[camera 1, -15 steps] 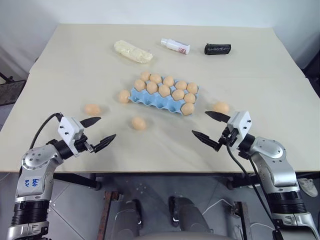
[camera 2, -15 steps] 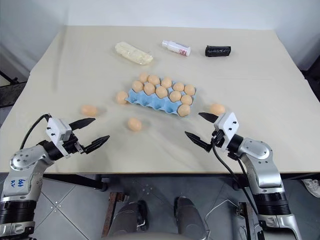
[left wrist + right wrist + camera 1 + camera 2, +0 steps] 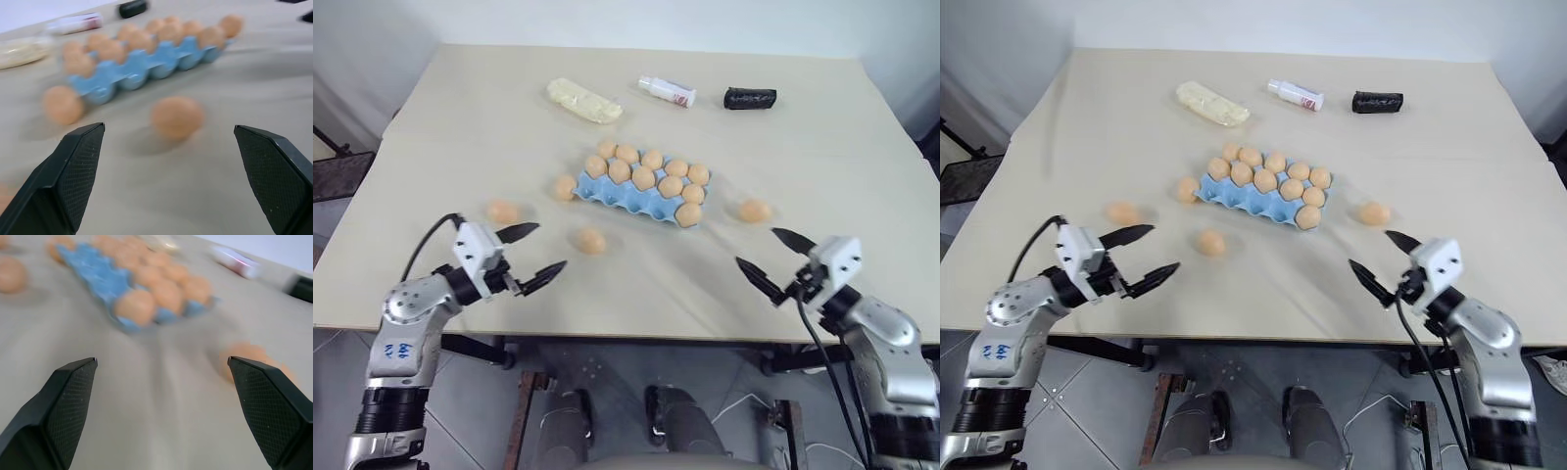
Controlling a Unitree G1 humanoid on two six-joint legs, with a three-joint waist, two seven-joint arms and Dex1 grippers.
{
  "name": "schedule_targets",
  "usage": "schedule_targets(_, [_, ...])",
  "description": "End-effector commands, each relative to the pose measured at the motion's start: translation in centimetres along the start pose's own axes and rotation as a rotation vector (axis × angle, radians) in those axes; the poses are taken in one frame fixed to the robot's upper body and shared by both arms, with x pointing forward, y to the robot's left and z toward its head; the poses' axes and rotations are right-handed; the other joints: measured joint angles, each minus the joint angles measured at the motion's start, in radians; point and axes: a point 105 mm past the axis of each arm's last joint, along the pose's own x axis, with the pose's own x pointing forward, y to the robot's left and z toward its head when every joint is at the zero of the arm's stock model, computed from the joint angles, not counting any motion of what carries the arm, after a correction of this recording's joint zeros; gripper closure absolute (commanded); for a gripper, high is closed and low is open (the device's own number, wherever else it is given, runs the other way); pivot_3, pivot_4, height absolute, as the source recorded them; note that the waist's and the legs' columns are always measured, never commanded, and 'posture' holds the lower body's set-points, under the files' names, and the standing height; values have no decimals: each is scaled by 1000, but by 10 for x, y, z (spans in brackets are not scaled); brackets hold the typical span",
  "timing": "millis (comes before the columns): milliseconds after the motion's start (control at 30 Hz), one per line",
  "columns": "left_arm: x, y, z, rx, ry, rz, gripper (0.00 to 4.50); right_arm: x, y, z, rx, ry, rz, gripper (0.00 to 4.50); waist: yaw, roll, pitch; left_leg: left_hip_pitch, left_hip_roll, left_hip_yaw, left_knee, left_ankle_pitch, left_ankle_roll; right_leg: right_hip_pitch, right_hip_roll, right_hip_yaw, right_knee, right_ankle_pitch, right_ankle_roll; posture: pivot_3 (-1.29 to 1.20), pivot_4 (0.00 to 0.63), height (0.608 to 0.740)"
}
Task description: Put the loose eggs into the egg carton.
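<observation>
Our left gripper (image 3: 530,251) hangs over the near left of the beige table (image 3: 822,147) with its two black fingers spread wide and nothing between them; our right gripper (image 3: 773,258) at the near right is just as wide and just as empty. From the head view, we see the light blue moulded egg carton (image 3: 628,197) at the table's middle, its back cups filled with tan-orange eggs and its front row mostly bare. Four loose tan-orange eggs lie on the table: one (image 3: 566,187) touching the carton's left end, one (image 3: 503,211) further left, one (image 3: 591,240) in front of the carton, one (image 3: 755,210) to its right. Behind lie a pale yellow lumpy oblong (image 3: 584,101), a white bottle (image 3: 667,91) and a black roll (image 3: 750,98).

In our left wrist view, the front egg (image 3: 177,116) sits ahead between our fingers (image 3: 73,171), the carton (image 3: 142,73) beyond it.

In our right wrist view, the carton (image 3: 105,281) lies ahead, and the right-hand egg (image 3: 247,357) is near one finger (image 3: 274,406).
</observation>
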Motion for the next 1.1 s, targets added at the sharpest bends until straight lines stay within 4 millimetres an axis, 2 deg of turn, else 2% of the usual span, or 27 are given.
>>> schedule_targets(33, [19,-29,9,81,-27,-193,0,-20,-17,0,-18,-20,-181,17,1,0,-1,0,0,0,0,0,-1,0,0,0,0,0,0,0,150,740])
schedule_targets(167, [26,-36,7,56,-47,-254,0,-13,-11,-6,-12,0,-172,17,-30,0,-1,3,0,5,0,0,-1,0,1,6,0,3,2,0,150,740])
schedule_targets(233, [27,-34,8,51,-54,-257,0,-3,-11,-6,-10,7,-160,17,-41,0,-1,4,0,5,0,1,0,0,2,7,1,3,1,0,150,740])
schedule_targets(567, [25,-21,11,66,-53,-207,0,79,-32,11,-18,19,2,17,-53,0,-1,4,0,5,1,4,2,-1,2,9,1,7,2,0,150,740])
schedule_targets(733, [21,-21,11,72,-50,-167,0,118,-43,0,4,80,21,17,-52,0,-1,1,0,5,1,6,6,-3,3,9,1,7,2,0,150,740])
schedule_targets(833, [18,-20,11,73,-49,-146,0,128,-43,-7,10,107,29,17,-53,0,-1,0,0,5,1,6,6,-3,3,9,0,6,2,0,150,740])
schedule_targets(933, [15,-19,12,74,-48,-121,0,131,-40,-16,22,126,43,649,-51,0,-1,0,0,5,1,5,5,-3,3,9,0,6,2,0,150,740])
schedule_targets(1100, [12,-18,13,70,-48,-95,0,135,-32,-13,22,81,87,2416,-53,0,-1,0,0,6,2,6,6,-3,3,9,0,7,3,0,150,740])
